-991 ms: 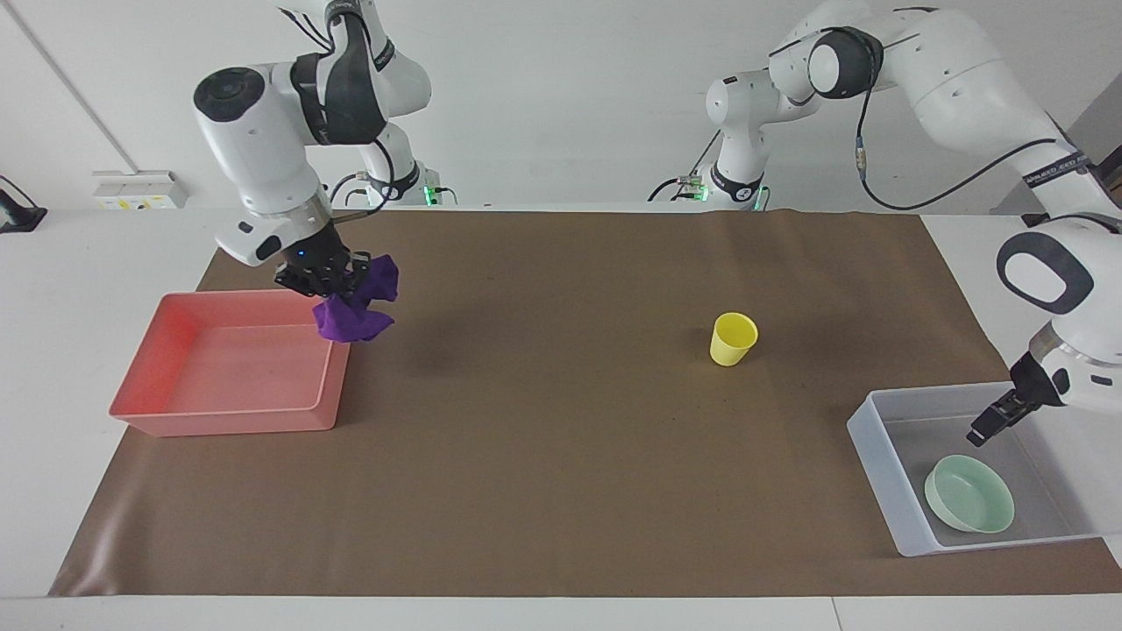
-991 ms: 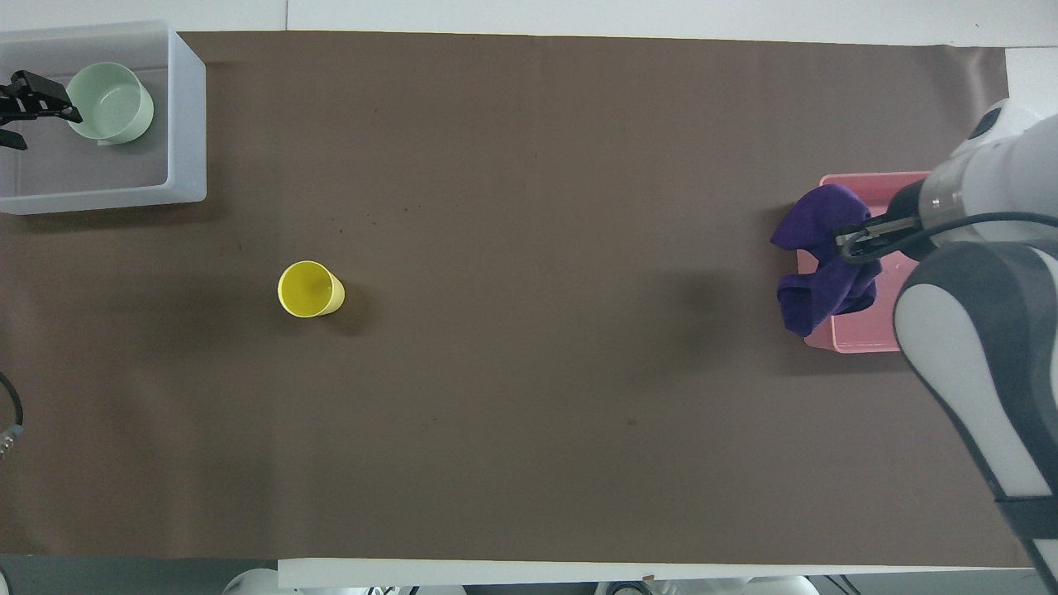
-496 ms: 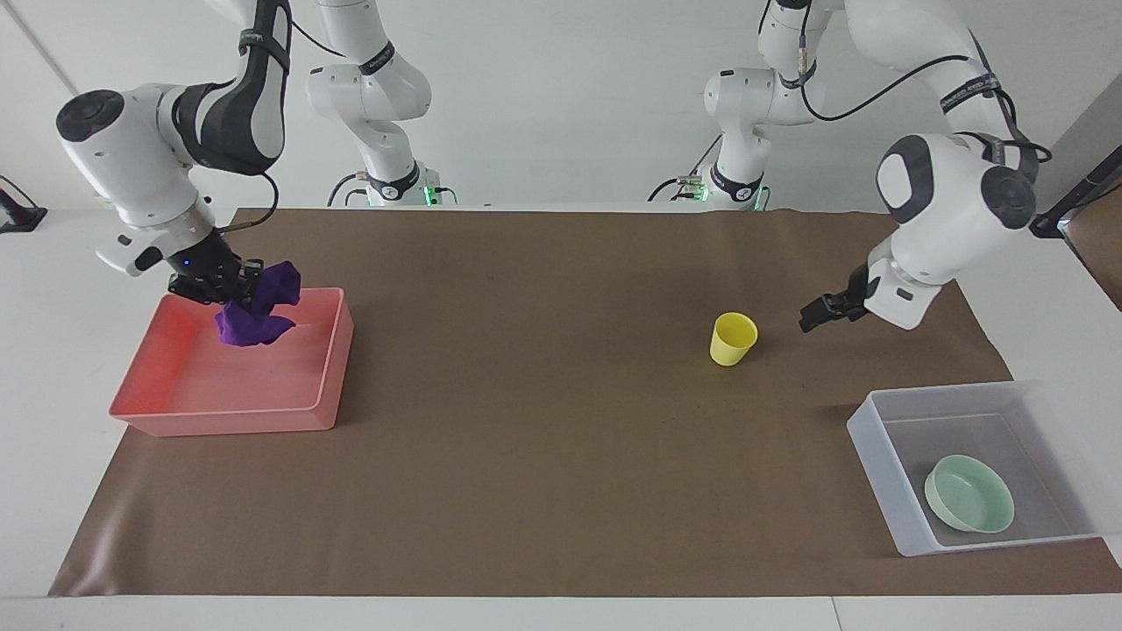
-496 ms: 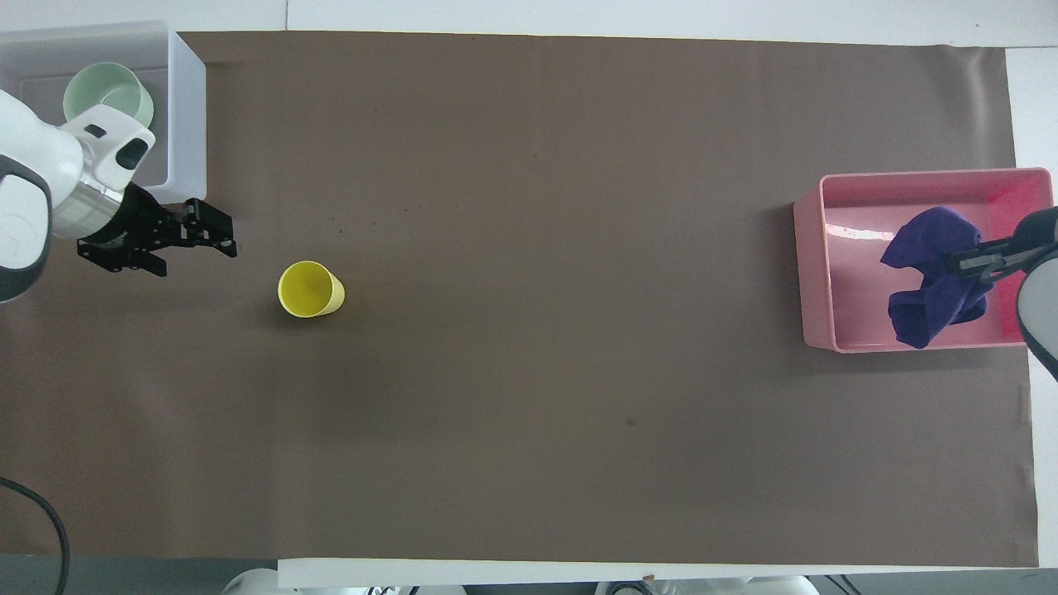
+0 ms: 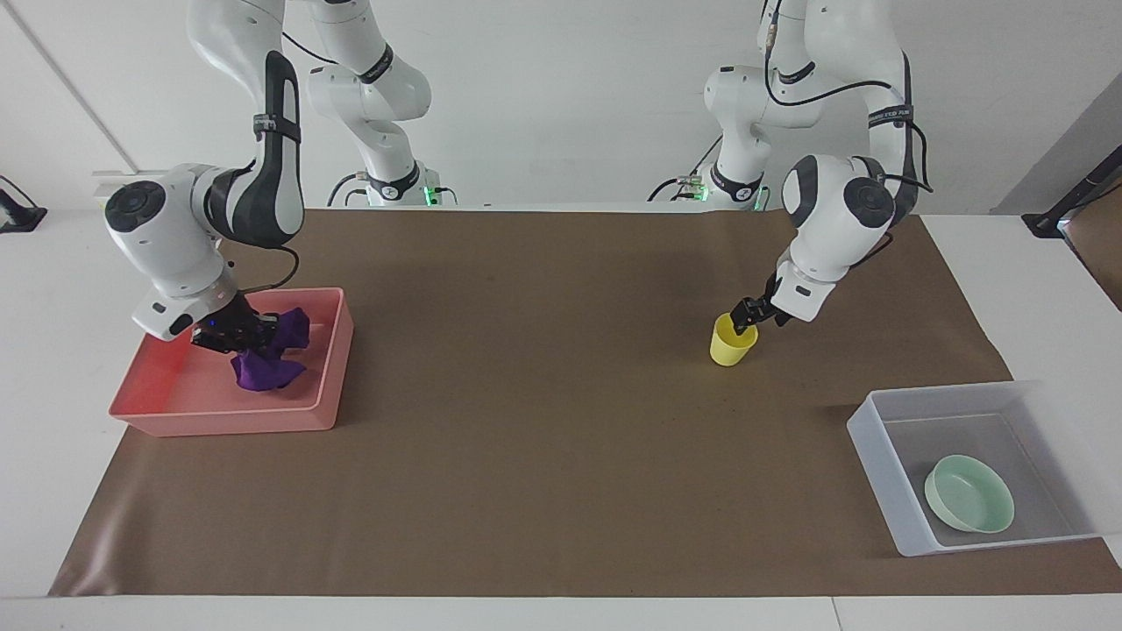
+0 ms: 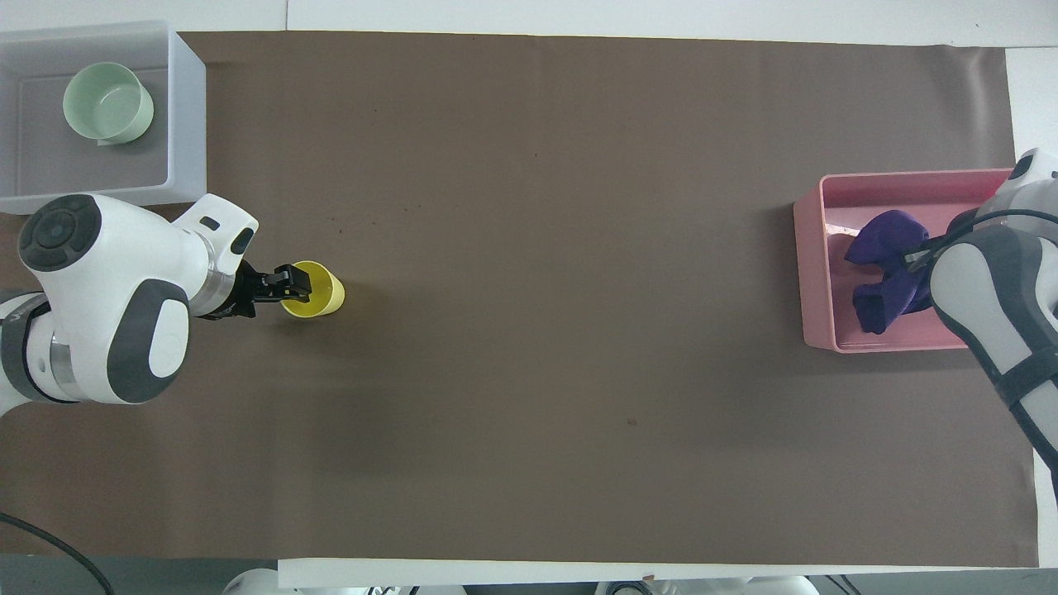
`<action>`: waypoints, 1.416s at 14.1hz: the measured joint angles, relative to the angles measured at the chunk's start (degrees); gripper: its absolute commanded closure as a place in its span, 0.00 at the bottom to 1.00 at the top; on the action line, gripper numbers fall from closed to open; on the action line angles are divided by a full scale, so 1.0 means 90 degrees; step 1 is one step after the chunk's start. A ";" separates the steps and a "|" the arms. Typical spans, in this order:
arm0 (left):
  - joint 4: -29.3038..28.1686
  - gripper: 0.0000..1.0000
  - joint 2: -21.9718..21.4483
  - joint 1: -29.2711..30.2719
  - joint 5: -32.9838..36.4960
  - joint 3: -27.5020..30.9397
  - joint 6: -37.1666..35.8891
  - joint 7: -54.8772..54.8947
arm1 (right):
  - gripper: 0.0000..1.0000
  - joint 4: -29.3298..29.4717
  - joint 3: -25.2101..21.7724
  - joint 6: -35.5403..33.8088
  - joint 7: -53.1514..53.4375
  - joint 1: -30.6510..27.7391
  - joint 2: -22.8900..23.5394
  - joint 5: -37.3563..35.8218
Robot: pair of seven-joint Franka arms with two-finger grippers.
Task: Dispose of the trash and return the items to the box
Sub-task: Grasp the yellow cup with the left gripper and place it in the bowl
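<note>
My left gripper (image 5: 744, 321) has come over to the yellow cup (image 5: 729, 345).
Fingers seemingly straddle its rim; my right gripper (image 5: 238, 337) clamps the purple rag (image 5: 267, 359) inside the pink tray (image 5: 166, 410).

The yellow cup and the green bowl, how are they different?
The yellow cup is taller and narrower; the green bowl is wider and shallower. The cup stands on the brown mat, while the bowl sits inside the clear box. The left gripper is at the cup's rim; nothing is near the bowl. Both are upright, open at the top and look empty.
</note>
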 measured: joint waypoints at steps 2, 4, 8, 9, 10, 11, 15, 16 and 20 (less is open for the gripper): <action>-0.0047 1.00 -0.0008 0.0000 0.0000 0.0001 0.0113 -0.0067 | 0.36 0.0018 0.0009 0.0000 0.0000 0.0008 -0.0008 0.0000; 0.0011 1.00 -0.0038 0.0000 0.0000 0.0002 0.0105 -0.0117 | 0.19 0.0059 0.0019 0.0000 0.0000 0.0013 -0.0011 0.0000; 0.1453 1.00 0.0158 0.0076 -0.0003 0.0088 -0.1271 -0.0229 | 0.00 0.0287 0.0135 -0.0314 0.0068 0.0022 -0.0101 0.0000; 0.2266 1.00 0.0359 0.0229 0.0000 0.0110 -0.1855 -0.0264 | 0.00 0.0404 0.0199 -0.0603 0.0129 0.0024 -0.0168 0.0000; 0.3087 1.00 0.0626 0.0464 0.0002 0.0126 -0.2276 -0.0265 | 0.00 0.0512 0.0286 -0.0889 0.0298 0.0025 -0.0258 0.0001; 0.3845 1.00 0.0952 0.0742 0.0019 0.0138 -0.2526 -0.0265 | 0.00 0.0590 0.0402 -0.1134 0.0547 0.0028 -0.0367 0.0001; 0.6207 1.00 0.2627 0.2060 0.0078 0.0168 -0.2583 0.0163 | 0.00 0.0688 0.0979 -0.2047 0.1655 0.0085 -0.0952 0.0001; 0.6437 1.00 0.2997 0.2346 0.0078 0.0163 -0.2284 0.0364 | 0.00 0.0697 0.1100 -0.2253 0.1831 0.0086 -0.1110 0.0004; 0.6529 0.99 0.4104 0.2762 0.0062 0.0110 -0.0908 0.0901 | 0.00 0.1208 0.1454 -0.3530 0.2134 0.0088 -0.1560 0.0012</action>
